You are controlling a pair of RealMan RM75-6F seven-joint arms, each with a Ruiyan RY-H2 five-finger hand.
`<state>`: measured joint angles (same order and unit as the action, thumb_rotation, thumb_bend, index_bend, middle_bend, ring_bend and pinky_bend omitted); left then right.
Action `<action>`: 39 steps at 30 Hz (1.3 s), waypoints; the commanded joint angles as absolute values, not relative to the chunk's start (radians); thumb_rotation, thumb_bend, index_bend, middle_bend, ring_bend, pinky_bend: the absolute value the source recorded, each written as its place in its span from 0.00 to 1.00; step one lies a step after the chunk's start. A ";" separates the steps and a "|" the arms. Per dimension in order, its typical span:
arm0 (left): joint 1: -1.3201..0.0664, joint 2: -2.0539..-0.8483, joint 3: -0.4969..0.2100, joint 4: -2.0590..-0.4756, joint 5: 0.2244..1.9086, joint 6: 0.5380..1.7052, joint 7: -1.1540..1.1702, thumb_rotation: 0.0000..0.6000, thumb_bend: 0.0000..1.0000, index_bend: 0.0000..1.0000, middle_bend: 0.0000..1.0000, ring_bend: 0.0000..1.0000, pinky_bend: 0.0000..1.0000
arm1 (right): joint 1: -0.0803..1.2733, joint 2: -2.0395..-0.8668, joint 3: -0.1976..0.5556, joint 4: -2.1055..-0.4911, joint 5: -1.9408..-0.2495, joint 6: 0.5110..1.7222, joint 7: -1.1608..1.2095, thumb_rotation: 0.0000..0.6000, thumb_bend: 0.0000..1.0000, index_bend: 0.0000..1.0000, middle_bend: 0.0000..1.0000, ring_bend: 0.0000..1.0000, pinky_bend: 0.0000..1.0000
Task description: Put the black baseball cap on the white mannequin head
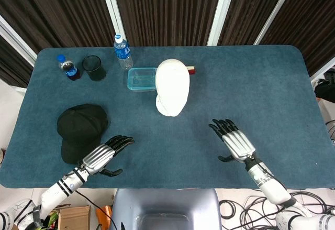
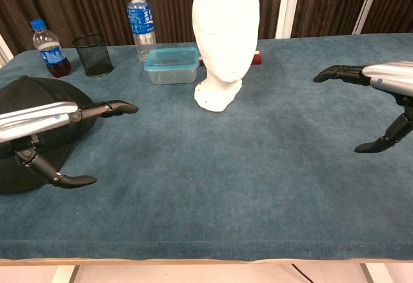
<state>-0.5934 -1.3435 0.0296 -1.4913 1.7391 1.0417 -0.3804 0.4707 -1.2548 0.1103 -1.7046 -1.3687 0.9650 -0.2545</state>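
The cap (image 1: 81, 130) is lying on the blue worktop (image 1: 251, 88) near its front left corner, crown up, with nothing holding it. The left hand (image 1: 102, 156) is hovering just beside the cap's right edge, fingers stretched out and thumb hanging apart — holding nothing. The right hand (image 1: 235, 141) is hovering over the front right of the worktop, likewise spread and holding nothing, well apart from the cap. The mannequin head (image 1: 171, 86) is standing upright near the middle back — bare. Just beside it, to its left, a clear box (image 1: 141, 78) is sitting; further left are a water bottle (image 1: 123, 52), a mesh cup (image 1: 94, 67) and a cola bottle (image 1: 67, 67).
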 commanded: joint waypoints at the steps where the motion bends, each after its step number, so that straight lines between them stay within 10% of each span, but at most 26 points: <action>1: -0.592 -1.340 0.036 -1.504 1.723 1.046 -0.367 1.00 0.30 0.00 0.05 0.01 0.05 | 0.466 -1.246 0.103 -1.715 -1.369 0.979 -0.258 1.00 0.07 0.00 0.00 0.00 0.00; 21: -0.210 -1.553 0.089 -1.161 1.637 1.486 0.036 1.00 0.30 0.28 0.25 0.20 0.29 | 0.293 -1.072 -0.027 -1.750 -1.521 1.219 -0.138 1.00 0.07 0.00 0.00 0.00 0.00; 39: -0.193 -1.746 0.031 -0.783 1.586 1.474 -0.008 1.00 0.29 0.32 0.31 0.23 0.30 | 0.224 -1.019 -0.033 -1.712 -1.549 1.316 -0.001 1.00 0.07 0.00 0.00 0.00 0.00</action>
<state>-0.1874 -1.7299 0.0375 -0.8047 1.5877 1.4790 -0.0101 0.2281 -1.0222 -0.0355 -1.7199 -1.5515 1.3110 -0.0130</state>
